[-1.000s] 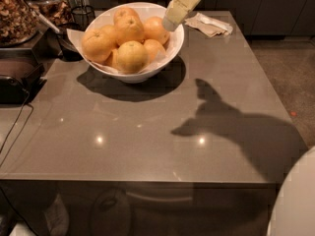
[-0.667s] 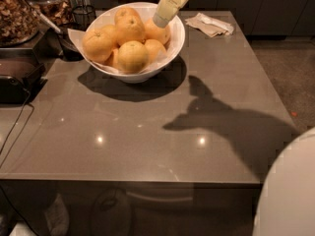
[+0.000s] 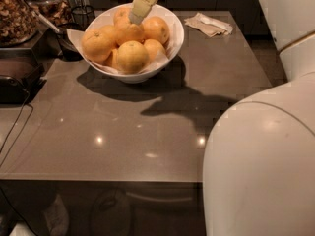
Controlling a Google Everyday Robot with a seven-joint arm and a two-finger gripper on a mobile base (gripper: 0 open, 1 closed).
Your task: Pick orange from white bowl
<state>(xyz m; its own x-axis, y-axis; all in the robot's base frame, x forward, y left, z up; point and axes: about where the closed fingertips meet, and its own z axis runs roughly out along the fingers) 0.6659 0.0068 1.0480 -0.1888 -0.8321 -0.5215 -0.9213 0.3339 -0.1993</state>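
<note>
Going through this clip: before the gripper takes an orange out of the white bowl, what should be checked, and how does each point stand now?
1. Gripper over the white bowl: ok, its tip sits low among the fruit at the back.
2. Target orange directly under the tip: ok, it lies on top of the pile.
3. Hold on the orange: cannot tell.
4. Room around it: not ok, neighbouring oranges lie against it and may roll.
5. Bowl flat on the table: ok.
6. Crumpled napkin out of the way: ok, it lies apart from the bowl.

Bowl (image 3: 139, 76) far back on table (image 3: 147, 132), orange (image 3: 129, 32) inside just under pincer (image 3: 135, 17), napkin (image 3: 209, 24) right of bowl
</note>
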